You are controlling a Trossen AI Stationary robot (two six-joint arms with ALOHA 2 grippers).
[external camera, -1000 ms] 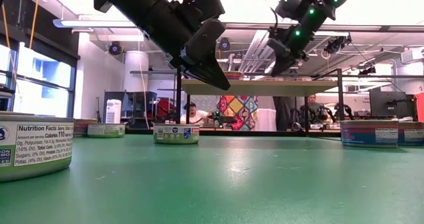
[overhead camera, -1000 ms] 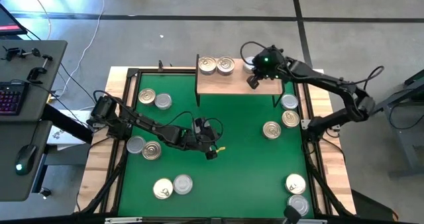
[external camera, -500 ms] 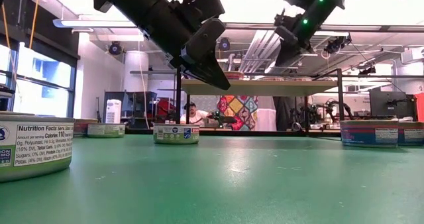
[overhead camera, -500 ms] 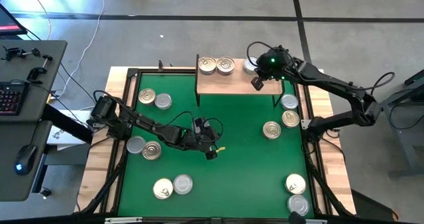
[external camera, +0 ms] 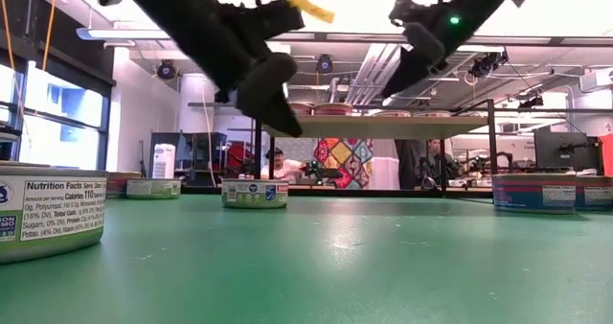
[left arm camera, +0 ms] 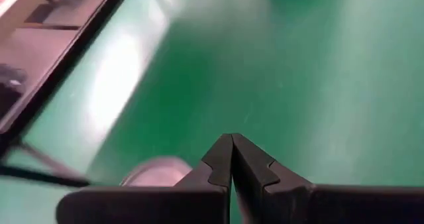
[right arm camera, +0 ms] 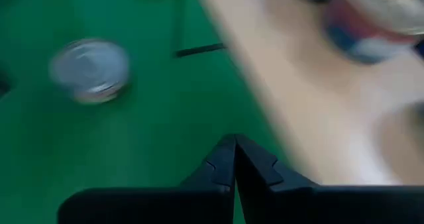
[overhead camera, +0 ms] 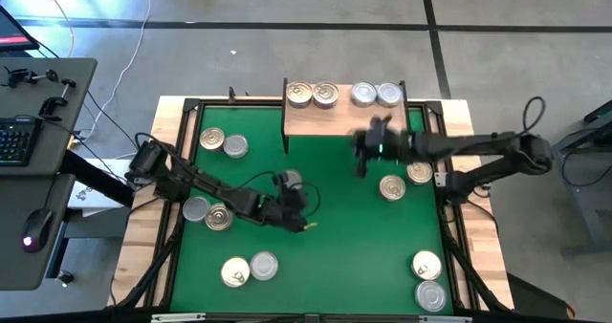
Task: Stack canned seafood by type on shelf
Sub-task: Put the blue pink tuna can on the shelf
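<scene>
Where the wooden bench (overhead camera: 483,275) carries the large green mat (overhead camera: 335,237), items are listed by descending size.

Green mat: fills a black frame on the bench top and holds the loose stock.

Shelf (overhead camera: 330,119): light-wood board on thin black legs, at the far edge of the mat. Four cans stand on it in a row along its far side: a golden-lidded pair (overhead camera: 312,95) toward the left arm's side, a silver-lidded pair (overhead camera: 375,95) toward the right arm's side.

Left arm: reaches from the left edge across the mat; left gripper (overhead camera: 296,208) hangs over the mat's middle, above the surface in the low view, jaws pressed together, nothing held.

Right arm: reaches in from the right edge; right gripper (overhead camera: 363,156) hangs over the mat just in front of the shelf, jaws together, nothing held.

Canned seafood, loose on the mat:
- pair near the far left corner (overhead camera: 223,142);
- pair beside the left arm (overhead camera: 207,212);
- pair at the near left (overhead camera: 249,269);
- single just beside the left gripper (overhead camera: 292,180);
- two below the right arm (overhead camera: 404,180);
- pair at the near right corner (overhead camera: 427,279).
</scene>
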